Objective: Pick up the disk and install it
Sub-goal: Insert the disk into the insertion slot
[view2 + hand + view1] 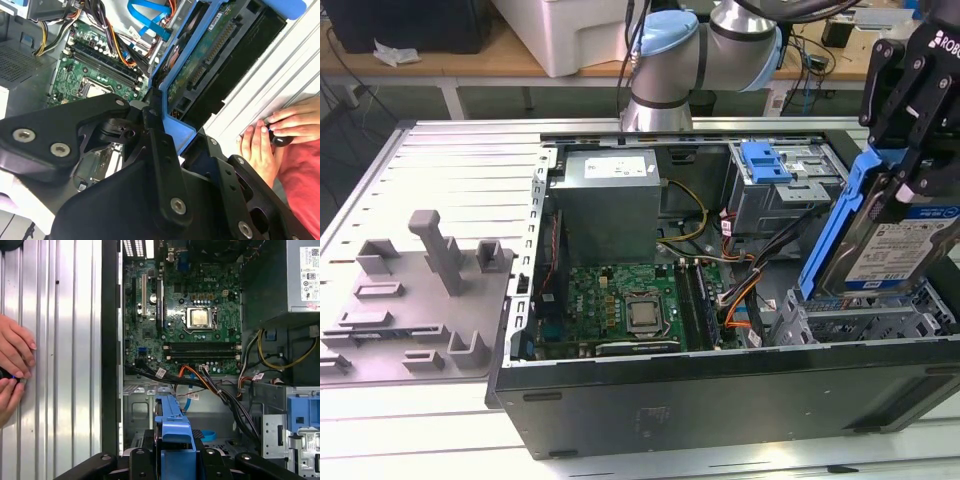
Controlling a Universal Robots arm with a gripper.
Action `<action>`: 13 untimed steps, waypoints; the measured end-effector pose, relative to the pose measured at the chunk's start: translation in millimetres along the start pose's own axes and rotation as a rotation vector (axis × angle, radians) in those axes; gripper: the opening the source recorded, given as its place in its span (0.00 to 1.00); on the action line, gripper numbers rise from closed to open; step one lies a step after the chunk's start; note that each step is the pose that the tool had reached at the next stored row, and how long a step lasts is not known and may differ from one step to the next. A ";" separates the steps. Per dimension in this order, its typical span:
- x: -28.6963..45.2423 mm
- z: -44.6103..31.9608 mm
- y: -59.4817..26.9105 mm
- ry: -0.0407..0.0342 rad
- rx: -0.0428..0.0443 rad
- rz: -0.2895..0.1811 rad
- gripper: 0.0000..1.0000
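Ribbed grey metal forms the surface (pixel 450 150), and cluttered workbenches are seen behind it. At the exterior view's left, a grey moulded fixture (pixel 425 290) with upright posts is laid on the slats. Just beside it, toward the exterior view's right, an open computer case (pixel 720 410) is set on its side.

Inside the case, a grey power supply (pixel 610 200) is mounted at the far wall, and the silver and pale-blue joints of the arm (pixel 690 45) are seen behind it. A green motherboard (pixel 615 300) with a bare processor in its socket (pixel 642 317) is fitted nearer the camera. Bundled cables (pixel 740 285) of black, orange and yellow are run from the board toward the drive bays. Further right, a metal drive cage (pixel 785 195) topped by a blue tab (pixel 765 162) is fixed at the far corner.

At the exterior view's far right, the disk (pixel 900 250) is held on edge and tilted. Its blue carrier frame is turned toward the motherboard, and its lower edge is placed at the grey bay (pixel 860 322) — whether the two touch cannot be judged. The pincer (pixel 908 190) is clamped on the disk's upper end.

In the first wrist view, a person's hands (pixel 15 347) are rested on the slats outside the case wall, closed around a small dark object.
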State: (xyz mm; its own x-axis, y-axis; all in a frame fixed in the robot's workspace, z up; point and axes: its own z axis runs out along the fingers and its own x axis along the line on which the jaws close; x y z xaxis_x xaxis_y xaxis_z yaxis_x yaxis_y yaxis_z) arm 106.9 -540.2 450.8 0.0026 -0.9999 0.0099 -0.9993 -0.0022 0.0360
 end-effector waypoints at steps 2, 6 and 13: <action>-0.3 0.7 0.0 0.0001 0.0000 0.000 0.37; -0.6 2.4 -0.2 0.0001 0.0001 0.000 0.37; -1.1 5.0 -0.3 0.0001 0.0000 0.000 0.37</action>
State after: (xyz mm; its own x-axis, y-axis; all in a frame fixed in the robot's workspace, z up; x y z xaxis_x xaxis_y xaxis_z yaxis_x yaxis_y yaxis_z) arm 107.0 -539.1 445.9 0.0025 -0.9999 0.0100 -0.9993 -0.0021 0.0360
